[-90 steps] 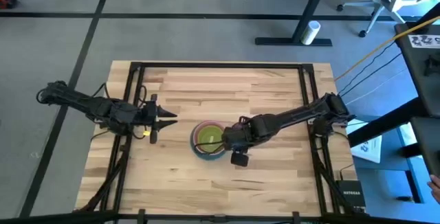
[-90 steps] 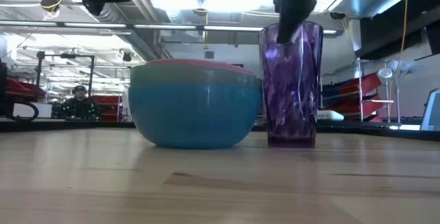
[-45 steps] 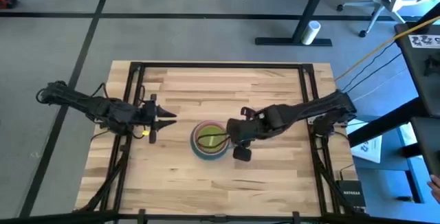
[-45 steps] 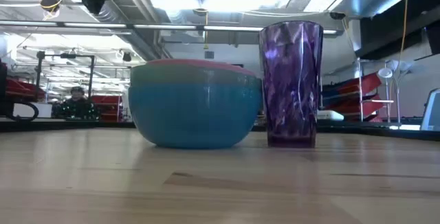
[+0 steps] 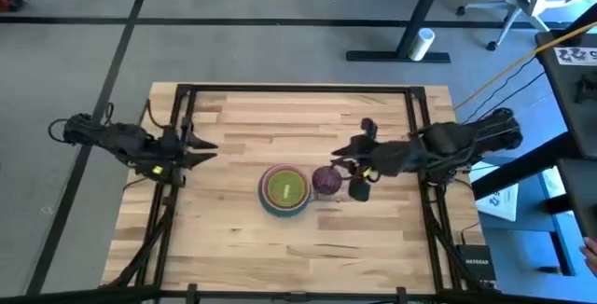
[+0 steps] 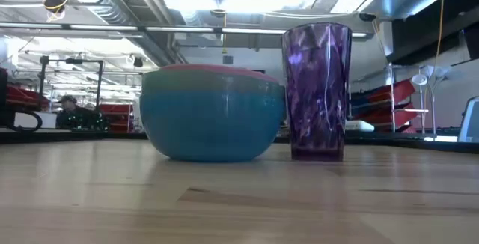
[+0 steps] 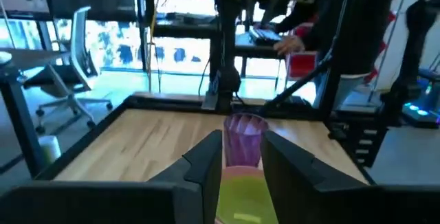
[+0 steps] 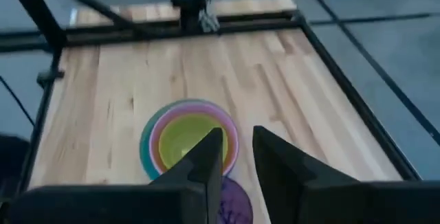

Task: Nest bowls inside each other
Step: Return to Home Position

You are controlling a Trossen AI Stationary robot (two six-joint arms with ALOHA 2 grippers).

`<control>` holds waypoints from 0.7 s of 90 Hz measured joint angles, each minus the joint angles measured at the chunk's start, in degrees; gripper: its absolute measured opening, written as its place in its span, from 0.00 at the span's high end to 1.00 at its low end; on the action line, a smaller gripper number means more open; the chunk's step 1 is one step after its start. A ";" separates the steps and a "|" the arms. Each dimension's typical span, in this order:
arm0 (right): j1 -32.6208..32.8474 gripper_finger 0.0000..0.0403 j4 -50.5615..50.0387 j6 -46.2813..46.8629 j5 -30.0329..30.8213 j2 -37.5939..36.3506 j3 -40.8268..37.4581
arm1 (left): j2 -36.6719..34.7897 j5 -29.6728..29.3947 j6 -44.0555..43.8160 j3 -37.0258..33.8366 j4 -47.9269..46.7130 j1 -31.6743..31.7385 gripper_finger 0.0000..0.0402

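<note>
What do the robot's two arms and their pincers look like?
The left arm and right arm are both slim, dark and jointed, with black cables looping near their outer ends. The left arm carries a small yellow mark near its wrist. The left pincer and right pincer each have two dark, wedge-shaped fingers that taper towards the tips.

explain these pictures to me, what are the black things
A robot: two dark arms at a wooden table. One picture looks straight down, one looks level across the tabletop, and two come from cameras on the arms' wrists. On the table stands a stack of nested round bowls, blue outermost, then pink and yellow-green. A tall translucent purple cup stands close beside it, on the right arm's side. The left gripper and right gripper, either side of the stack, are open and empty.
</note>
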 joint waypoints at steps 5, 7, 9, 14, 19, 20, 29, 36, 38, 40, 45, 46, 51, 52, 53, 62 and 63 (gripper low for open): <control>0.01 0.83 4.09 -0.07 0.08 -2.65 -4.41 | -2.00 0.02 0.29 -1.15 0.59 0.00 0.79; 0.01 0.83 5.68 -0.09 0.07 -3.67 -6.30 | -2.77 0.02 0.26 -1.71 0.68 0.00 0.79; -0.01 0.83 7.42 -0.06 0.07 -4.72 -8.14 | -3.49 0.02 0.09 -2.28 0.67 0.00 0.79; 0.01 0.83 10.93 -0.08 0.01 -7.42 -12.44 | -5.30 0.03 -0.77 -3.72 0.52 0.00 0.79; 0.01 0.83 14.23 -0.07 -0.11 -10.03 -16.40 | -7.16 0.12 -1.11 -5.16 1.01 0.00 0.79; 0.01 0.83 14.91 -0.08 -0.18 -10.56 -17.15 | -7.54 0.13 -1.15 -5.47 1.20 0.00 0.79; 0.01 0.83 20.60 -0.09 -0.23 -15.74 -23.72 | -10.92 0.11 -1.30 -7.58 2.07 0.00 0.79; -0.01 0.83 25.26 -0.08 -0.21 -19.87 -28.67 | -13.26 0.12 -1.40 -9.38 2.56 0.00 0.79; -0.01 0.83 26.53 -0.07 -0.18 -21.01 -30.13 | -13.85 0.13 -1.45 -9.91 2.85 0.00 0.79; -0.01 0.83 27.72 -0.09 -0.17 -22.09 -31.44 | -14.49 0.11 -1.46 -10.38 3.04 0.00 0.79; -0.01 0.83 29.28 0.18 0.03 -24.66 -34.85 | -15.82 0.09 -2.01 -11.38 3.23 0.00 0.79; -0.01 0.83 29.50 0.29 0.14 -25.10 -35.52 | -16.02 0.09 -2.08 -11.58 3.25 0.00 0.79; -0.01 0.83 31.81 1.29 0.70 -27.36 -38.87 | -16.11 0.07 -2.59 -12.51 3.28 0.00 0.79; 0.00 0.83 32.27 1.31 0.69 -27.85 -39.55 | -16.08 0.07 -2.66 -12.68 3.26 0.00 0.79; 0.01 0.83 32.71 1.33 0.69 -28.32 -40.22 | -16.03 0.07 -2.75 -12.86 3.22 0.01 0.79; 0.01 0.83 37.16 1.48 1.06 -32.53 -45.80 | -16.04 0.06 -3.76 -14.73 3.60 0.00 0.79; 0.01 0.83 37.41 1.47 1.10 -33.00 -46.41 | -16.04 0.05 -3.79 -14.93 3.78 0.01 0.79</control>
